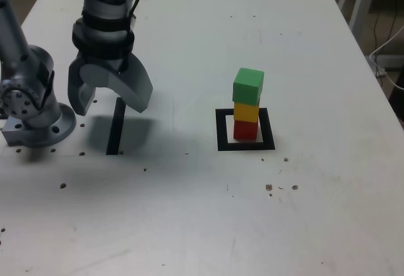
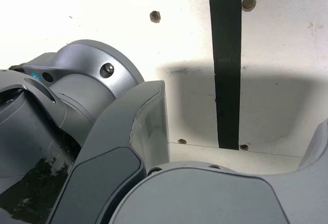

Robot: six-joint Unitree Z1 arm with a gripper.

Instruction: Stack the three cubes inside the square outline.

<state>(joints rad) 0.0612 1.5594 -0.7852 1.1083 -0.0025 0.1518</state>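
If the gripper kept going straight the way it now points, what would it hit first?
The open gripper points down at the table. Its line seems to end on the straight black strip or the bare tabletop beside it; depth is unclear. The stacked cubes lie well off that line.

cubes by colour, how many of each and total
red cube: 1
yellow cube: 1
green cube: 1
total: 3
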